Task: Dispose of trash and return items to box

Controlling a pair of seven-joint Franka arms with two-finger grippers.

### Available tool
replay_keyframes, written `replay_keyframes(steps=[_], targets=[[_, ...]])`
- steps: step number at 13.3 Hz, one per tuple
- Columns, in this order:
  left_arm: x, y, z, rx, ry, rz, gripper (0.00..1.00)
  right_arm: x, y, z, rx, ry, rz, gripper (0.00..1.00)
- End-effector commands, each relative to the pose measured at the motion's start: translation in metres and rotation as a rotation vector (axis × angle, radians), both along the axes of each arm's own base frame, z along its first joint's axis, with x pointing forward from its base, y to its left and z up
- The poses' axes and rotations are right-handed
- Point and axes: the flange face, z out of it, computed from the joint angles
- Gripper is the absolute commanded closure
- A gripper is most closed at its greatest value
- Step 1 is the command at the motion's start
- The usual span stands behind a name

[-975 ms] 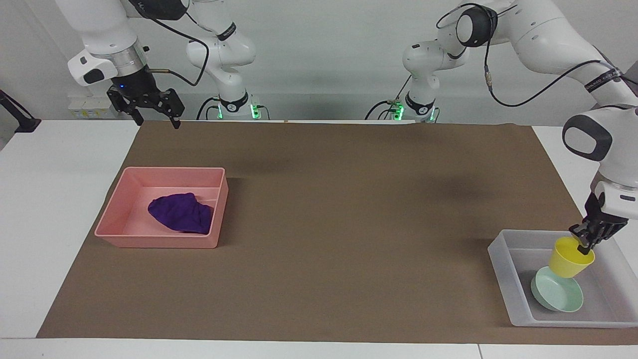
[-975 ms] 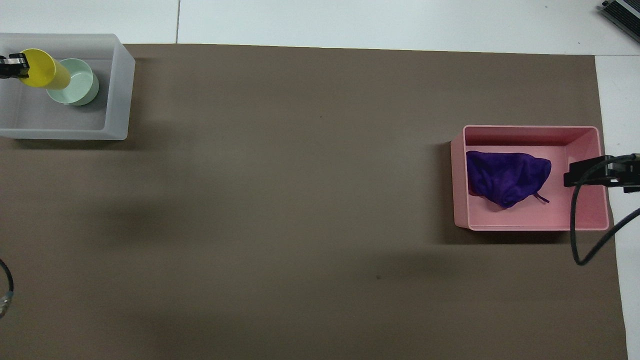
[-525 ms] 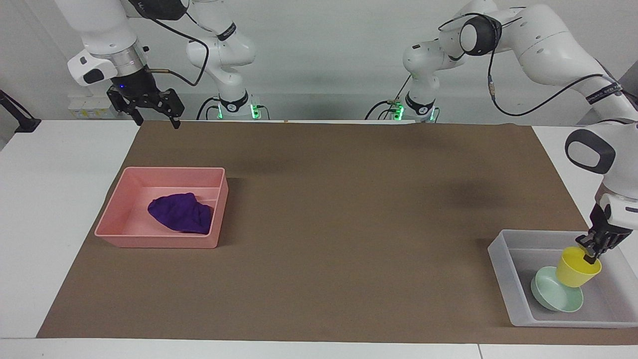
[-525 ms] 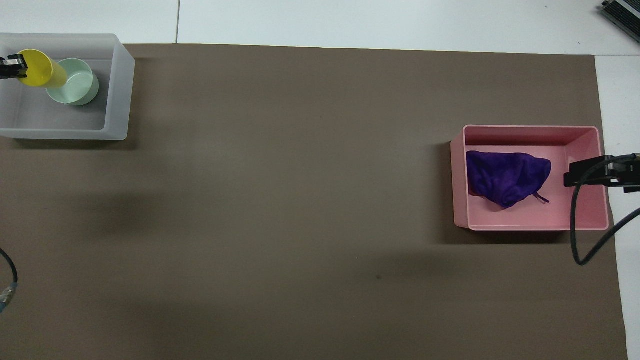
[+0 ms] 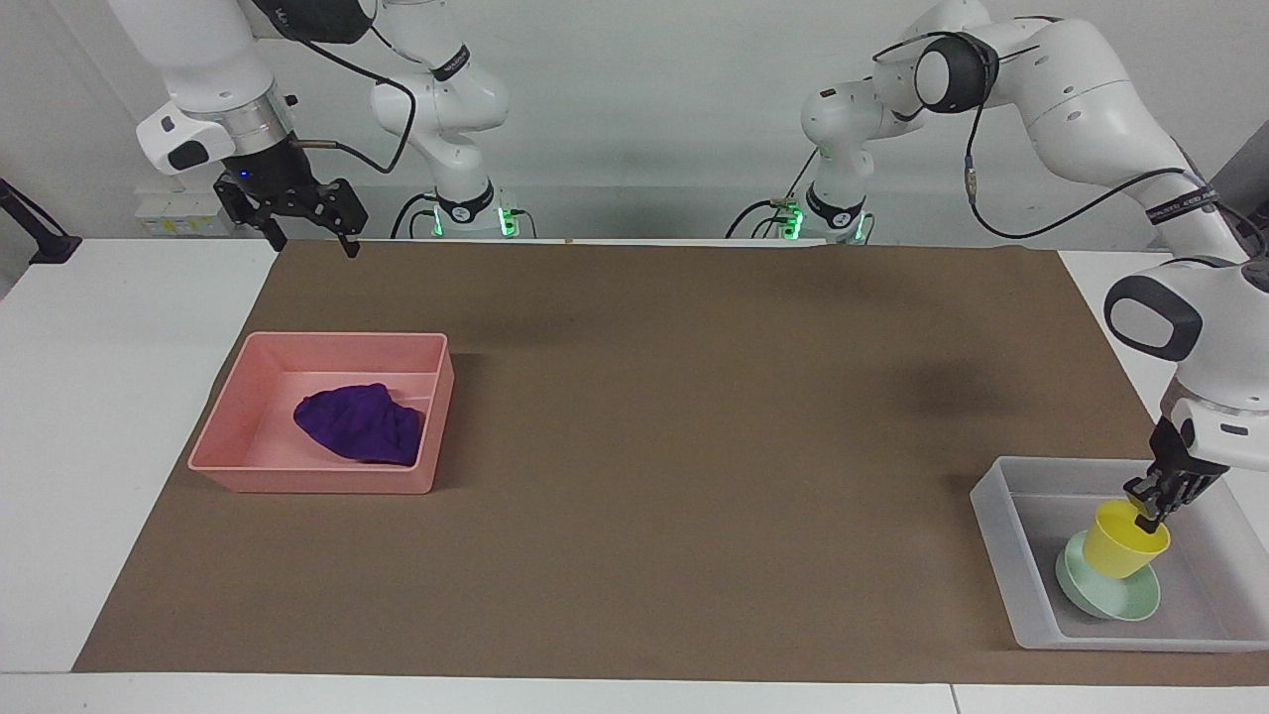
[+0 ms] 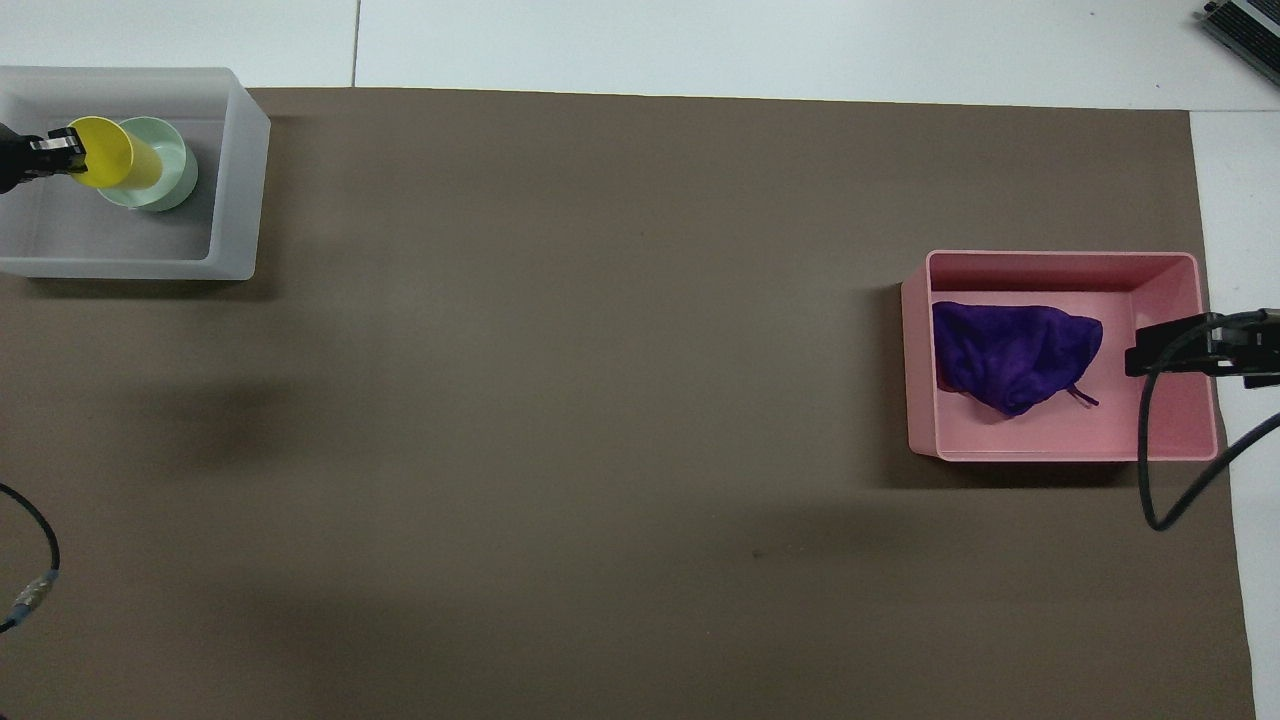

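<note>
Left gripper (image 5: 1150, 501) is down in the box (image 5: 1001, 521), at the left arm's end of the table, pinching the rim of the cup (image 5: 1120, 545) on the side toward the box's outer wall. The cup hangs tilted, its base over the bowl (image 5: 1110, 595); whether it touches the bowl I can't tell. From overhead the cup (image 6: 110, 165) overlaps the bowl (image 6: 165, 180), with the left gripper (image 6: 60, 155) at its rim. Both sit toward the box's (image 6: 235, 180) wall farther from the robots, leaving bare floor in the half nearer the robots.

Over at the right arm's end, the rag (image 5: 362, 424) lies crumpled in the pink bin (image 5: 228, 436), off its walls on most sides, close to the wall that faces mid-table. Overhead shows the rag (image 6: 1010, 355) in the bin (image 6: 1060, 450) with free floor around it.

Right gripper (image 5: 305, 233) waits high above the mat's (image 5: 694, 446) edge near its own base, fingers spread, holding nothing. In the overhead view the right gripper (image 6: 1180, 345) covers the bin's outer wall.

Between bin and box the mat is one wide open stretch.
</note>
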Motion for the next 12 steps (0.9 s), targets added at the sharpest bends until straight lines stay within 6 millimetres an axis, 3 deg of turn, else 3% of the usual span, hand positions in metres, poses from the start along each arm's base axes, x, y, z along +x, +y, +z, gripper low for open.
replay_keyframes(steps=[1, 3, 5, 6, 9, 12], targets=[[-0.013, 0.006, -0.001, -0.009, -0.015, 0.007, 1.0, -0.004, -0.004, -0.002, 0.006, 0.003, -0.013, 0.0], [-0.025, 0.005, -0.017, -0.006, -0.017, 0.011, 1.0, -0.004, -0.004, -0.002, 0.006, 0.003, -0.014, 0.0], [-0.027, 0.002, -0.019, -0.004, -0.012, 0.003, 1.0, -0.004, -0.004, -0.002, 0.006, 0.003, -0.013, 0.0], [-0.028, 0.002, -0.018, -0.007, 0.003, 0.0, 0.94, -0.004, -0.004, -0.002, 0.006, 0.003, -0.011, 0.0], [-0.032, 0.001, -0.012, 0.017, 0.047, -0.095, 0.64, -0.005, -0.005, -0.002, 0.006, 0.004, -0.014, 0.0], [-0.036, -0.011, 0.007, 0.027, 0.064, -0.158, 0.2, -0.005, -0.005, -0.002, 0.006, 0.006, -0.013, 0.0]])
